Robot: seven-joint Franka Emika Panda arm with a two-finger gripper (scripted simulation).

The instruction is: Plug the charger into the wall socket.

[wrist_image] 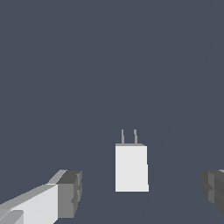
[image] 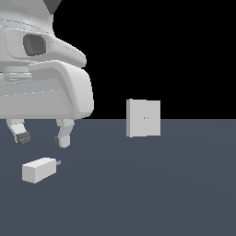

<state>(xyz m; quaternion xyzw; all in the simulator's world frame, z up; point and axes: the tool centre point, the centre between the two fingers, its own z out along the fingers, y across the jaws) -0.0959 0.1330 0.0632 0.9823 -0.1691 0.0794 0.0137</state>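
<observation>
The gripper point(image: 42, 138) hovers with jaws spread wide and empty above the charger point(image: 39, 169), a small matte white block lying on the floor at the exterior view's near left, thin grey prongs aimed towards the wall socket point(image: 144, 118). This looks like the pre-grasp step: next, descend squarely and close on the block's flat sides. The socket is a flat white square plate standing upright, well apart to the exterior view's right and farther back.

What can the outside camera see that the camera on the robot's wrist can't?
Only the exterior view shows the wall socket, standing upright on the floor, and the arm's big white body above the gripper. Only the wrist view shows both thin prongs of the charger separately. Both views share the charger lying on the floor, with the open gripper above it and not touching it.
</observation>
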